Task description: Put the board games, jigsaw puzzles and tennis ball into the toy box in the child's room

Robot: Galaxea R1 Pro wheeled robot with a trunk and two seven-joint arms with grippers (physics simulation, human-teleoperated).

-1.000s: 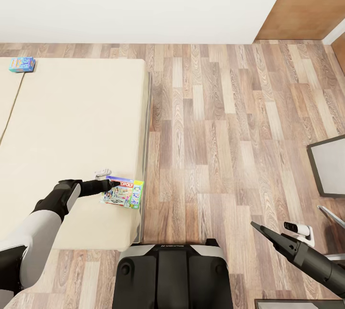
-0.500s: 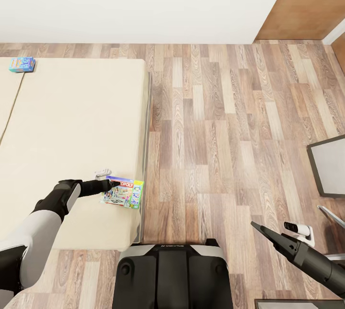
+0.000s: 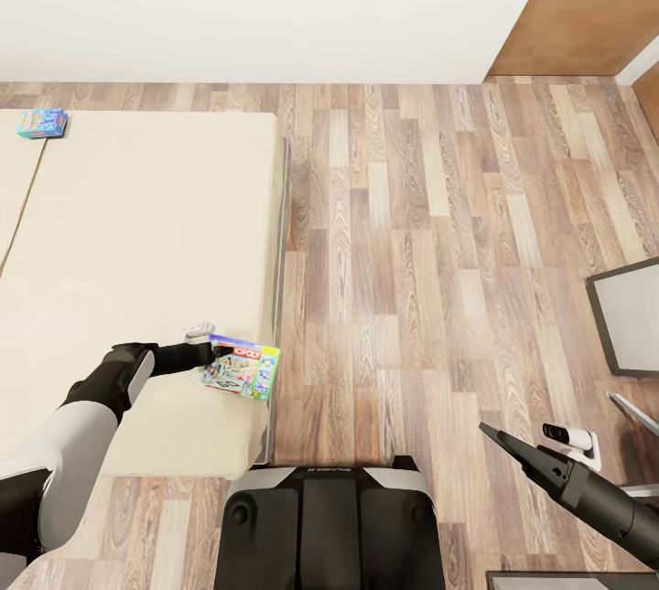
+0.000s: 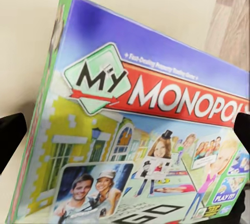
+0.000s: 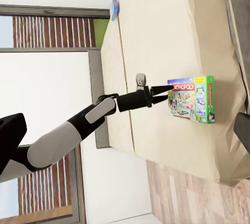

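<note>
— Black fingertips of our left hand (image 3: 212, 356) sit at the near edge of the Monopoly box (image 3: 240, 369); in the left wrist view the box (image 4: 140, 135) lies between the two tips, but we judge the hand is wide open, not holding it.

— Which way does the box run from the hand?

— Straight ahead of the fingers, towards the bed's (image 3: 137, 233) edge, where its far end reaches the corner by the wood floor (image 3: 412, 252). From the right wrist view, the box (image 5: 191, 99) has its long axis along the fingers' line.

— And our other arm?

— Our right hand (image 3: 499, 439) hangs well apart over the floor; we cannot tell whether it is wide or narrow. The left is the nearer one.

— Anything else out there?

— The small blue game (image 3: 41, 123) lies far beyond the left hand, at the bed's far end.
</note>
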